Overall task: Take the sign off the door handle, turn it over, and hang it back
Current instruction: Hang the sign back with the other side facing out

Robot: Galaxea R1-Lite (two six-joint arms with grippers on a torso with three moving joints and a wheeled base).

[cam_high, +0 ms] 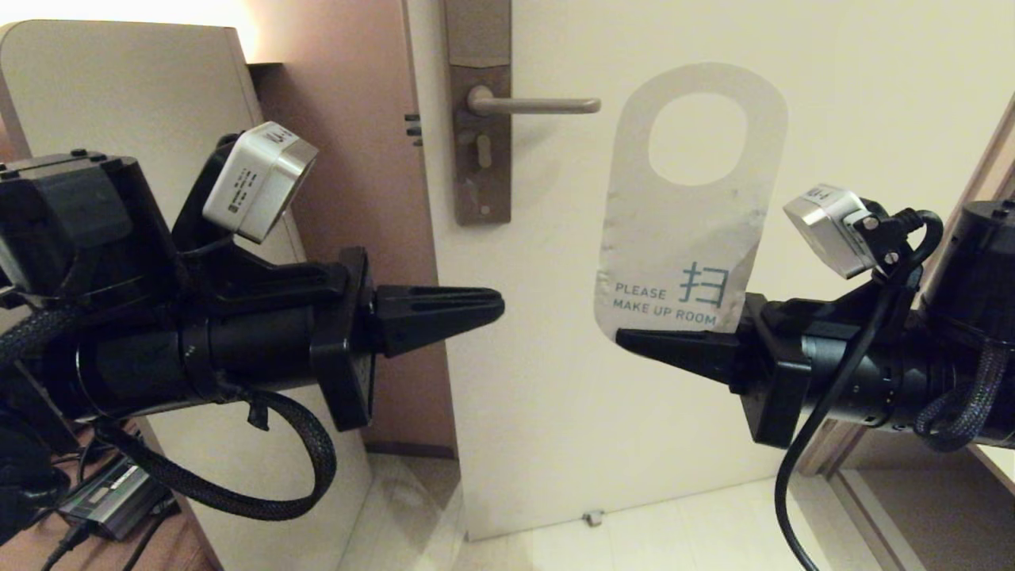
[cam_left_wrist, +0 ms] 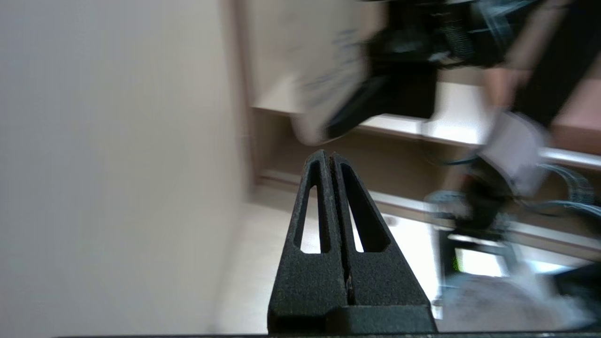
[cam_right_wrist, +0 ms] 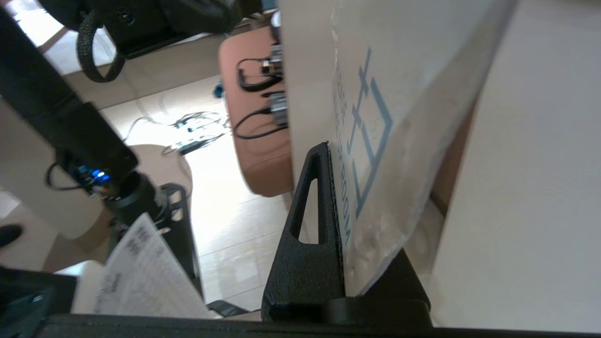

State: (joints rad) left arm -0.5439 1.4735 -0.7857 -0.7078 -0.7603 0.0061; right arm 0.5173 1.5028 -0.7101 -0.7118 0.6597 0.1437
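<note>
Right hand (cam_high: 634, 341) pinches the sign's (cam_high: 690, 214) bottom edge; left hand (cam_high: 496, 305) closed, seemingly empty.

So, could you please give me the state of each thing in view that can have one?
sign: off the handle, upright, white "MAKE UP ROOM" face showing, held by its bottom edge.
door handle: horizontal, bare.
right hand: shut on the sign.
left hand: shut, empty, apart from the sign.
door: whether latched, cannot tell.

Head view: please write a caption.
Right gripper holds the sign beside the handle; left gripper shut, empty.
</note>
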